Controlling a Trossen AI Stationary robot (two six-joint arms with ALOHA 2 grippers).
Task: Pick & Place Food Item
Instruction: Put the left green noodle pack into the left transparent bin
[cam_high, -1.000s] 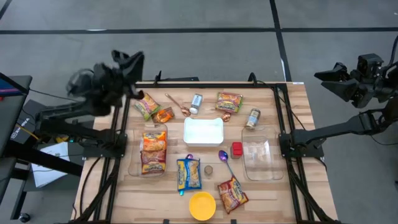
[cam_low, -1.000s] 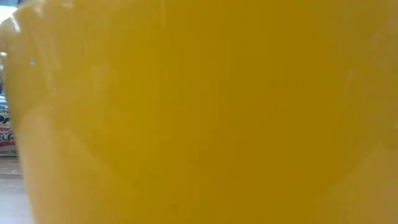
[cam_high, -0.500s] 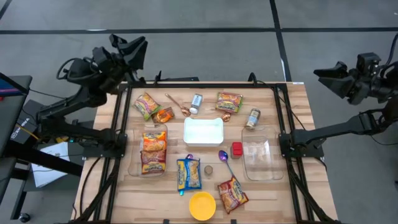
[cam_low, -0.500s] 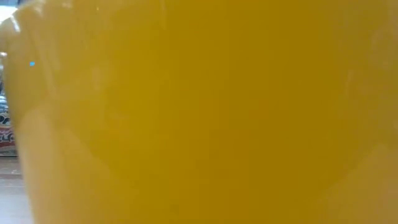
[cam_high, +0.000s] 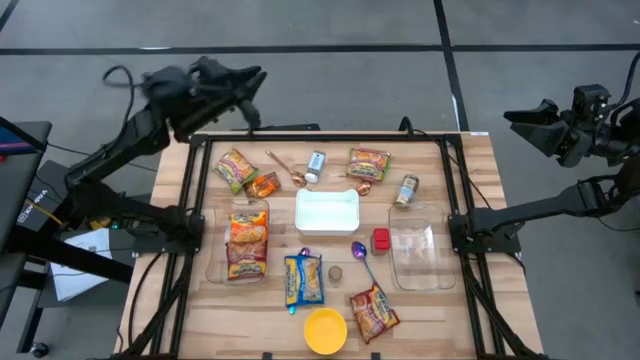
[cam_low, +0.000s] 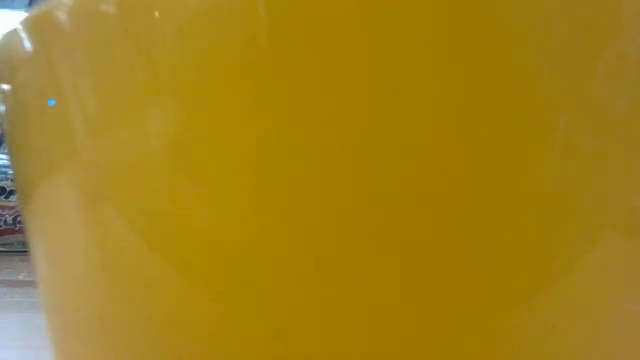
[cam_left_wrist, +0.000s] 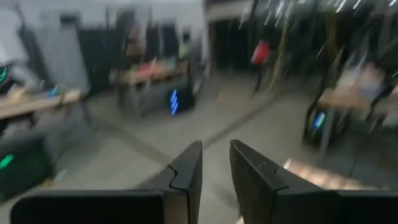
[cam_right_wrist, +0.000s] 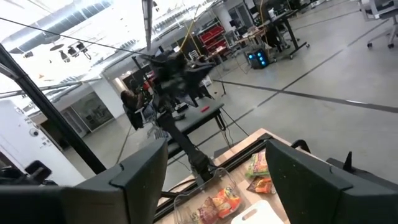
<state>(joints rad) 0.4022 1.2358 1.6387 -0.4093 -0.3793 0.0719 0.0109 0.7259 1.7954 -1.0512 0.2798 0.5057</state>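
Note:
Several food packets lie on the wooden table: a green and orange packet (cam_high: 236, 168) at the far left, another packet (cam_high: 368, 162) at the far middle, a blue and yellow packet (cam_high: 303, 280) and a red packet (cam_high: 373, 312) near the front. Two more packets lie in a clear container on the left. My left gripper (cam_high: 255, 85) (cam_left_wrist: 216, 144) hangs level above the table's far left corner, narrowly open and holding nothing. My right gripper (cam_high: 515, 125) (cam_right_wrist: 217, 146) waits off the table's right edge, wide open with nothing in it.
A white tray (cam_high: 327, 210) sits mid-table, with an empty clear container (cam_high: 418, 255) to its right. A yellow bowl (cam_high: 325, 330) at the front edge fills the low view (cam_low: 320, 180). A small bottle (cam_high: 316, 165), a jar (cam_high: 406, 190), two spoons and a red block (cam_high: 381, 240) stand between.
My left arm has swung along the table's far edge toward the right and sunk a little. Its gripper has turned until it points right, level.

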